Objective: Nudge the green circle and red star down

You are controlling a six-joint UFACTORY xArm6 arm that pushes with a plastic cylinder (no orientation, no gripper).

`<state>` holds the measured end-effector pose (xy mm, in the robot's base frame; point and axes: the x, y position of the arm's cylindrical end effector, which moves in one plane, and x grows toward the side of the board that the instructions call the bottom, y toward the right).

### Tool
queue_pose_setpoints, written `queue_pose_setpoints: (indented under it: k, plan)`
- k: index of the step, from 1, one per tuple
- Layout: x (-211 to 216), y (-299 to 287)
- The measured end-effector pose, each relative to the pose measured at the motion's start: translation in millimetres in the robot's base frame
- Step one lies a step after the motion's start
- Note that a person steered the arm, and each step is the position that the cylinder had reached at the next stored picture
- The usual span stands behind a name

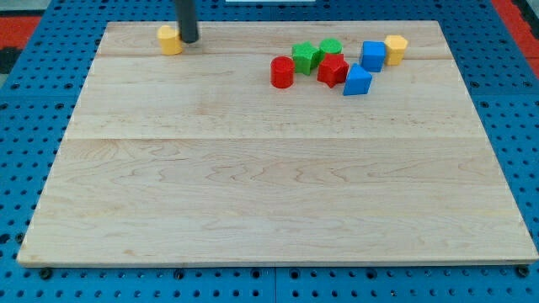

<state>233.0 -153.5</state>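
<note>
The green circle block (331, 46) touches the red star block (333, 69) below it on the pale wooden bench (269, 185). My tip (189, 40), bearing no gripper, touches a yellow block (169, 39) far left.

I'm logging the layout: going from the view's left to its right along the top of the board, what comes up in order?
Yellow block → my tip → red cylinder → green block → red star → blue block → blue cube → yellow hexagon.
</note>
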Motion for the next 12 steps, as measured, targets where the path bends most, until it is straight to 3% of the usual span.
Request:
queue_pose_setpoints:
  k: [2,3,4,12]
  plan:
    - [-13,203]
    - [6,236]
    - [31,233]
    - [35,235]
